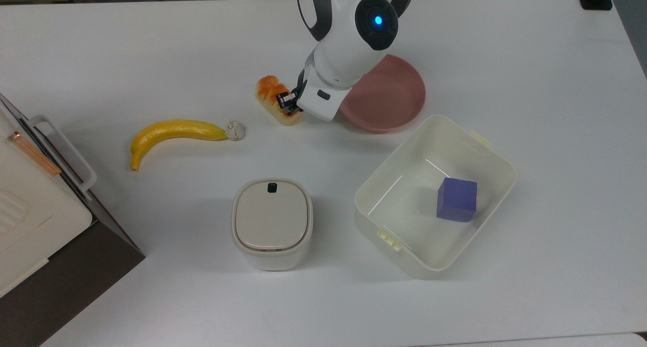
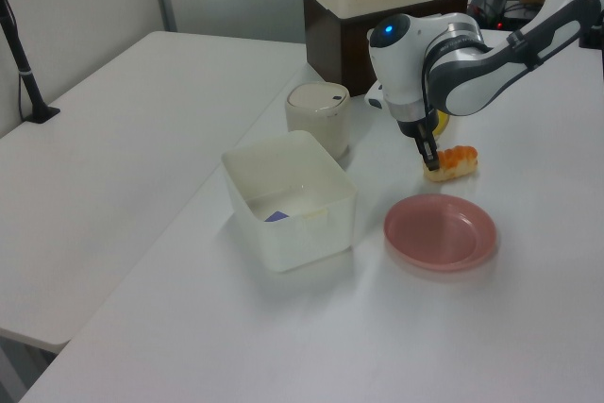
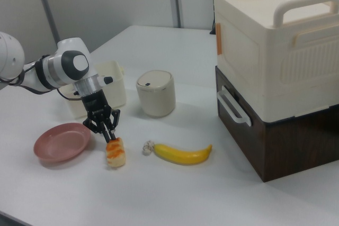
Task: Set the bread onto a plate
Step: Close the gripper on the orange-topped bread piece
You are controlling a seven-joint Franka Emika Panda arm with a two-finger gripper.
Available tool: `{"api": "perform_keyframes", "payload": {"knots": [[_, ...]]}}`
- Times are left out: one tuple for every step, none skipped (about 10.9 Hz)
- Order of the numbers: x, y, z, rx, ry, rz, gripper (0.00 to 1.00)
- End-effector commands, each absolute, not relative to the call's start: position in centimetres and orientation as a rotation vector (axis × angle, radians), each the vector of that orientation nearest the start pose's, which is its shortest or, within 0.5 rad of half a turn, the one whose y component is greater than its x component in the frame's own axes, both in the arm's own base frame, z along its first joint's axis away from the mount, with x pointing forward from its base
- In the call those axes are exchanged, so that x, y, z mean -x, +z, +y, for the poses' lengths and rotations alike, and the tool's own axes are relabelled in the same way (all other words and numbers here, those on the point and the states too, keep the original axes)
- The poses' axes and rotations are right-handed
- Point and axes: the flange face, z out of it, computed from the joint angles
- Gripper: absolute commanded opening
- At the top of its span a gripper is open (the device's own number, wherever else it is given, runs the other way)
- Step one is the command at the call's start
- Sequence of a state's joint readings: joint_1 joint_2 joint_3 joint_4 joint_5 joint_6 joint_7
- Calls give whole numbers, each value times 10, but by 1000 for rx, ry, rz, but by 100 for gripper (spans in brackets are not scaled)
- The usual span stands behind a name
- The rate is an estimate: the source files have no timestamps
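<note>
Orange-glazed bread (image 1: 270,91) on white table (image 1: 151,48), gripper (image 1: 286,102) straddling it, fingers apart, no readable writing

glazed bread (image 1: 270,90) on table, pink plate (image 1: 394,91) beside

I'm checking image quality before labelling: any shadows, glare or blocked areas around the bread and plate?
Top view: even light, soft shadows; the arm covers part of the plate and one end of the bread. Left view: mild sheen on the plate, faint shadow under the gripper. Right view: bread and plate unobstructed, with soft shadows beneath.
</note>
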State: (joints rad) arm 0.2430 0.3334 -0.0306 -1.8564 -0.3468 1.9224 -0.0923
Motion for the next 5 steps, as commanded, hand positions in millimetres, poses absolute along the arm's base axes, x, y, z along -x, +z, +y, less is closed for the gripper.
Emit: {"api": "perform_keyframes", "payload": {"knots": [[-594, 327, 104, 3390, 401, -790, 0], [-595, 333, 103, 3392, 385, -783, 0], [-597, 339, 102, 3390, 373, -762, 0], [-598, 346, 102, 3390, 364, -761, 0], [-599, 351, 102, 3394, 344, -743, 0]]}}
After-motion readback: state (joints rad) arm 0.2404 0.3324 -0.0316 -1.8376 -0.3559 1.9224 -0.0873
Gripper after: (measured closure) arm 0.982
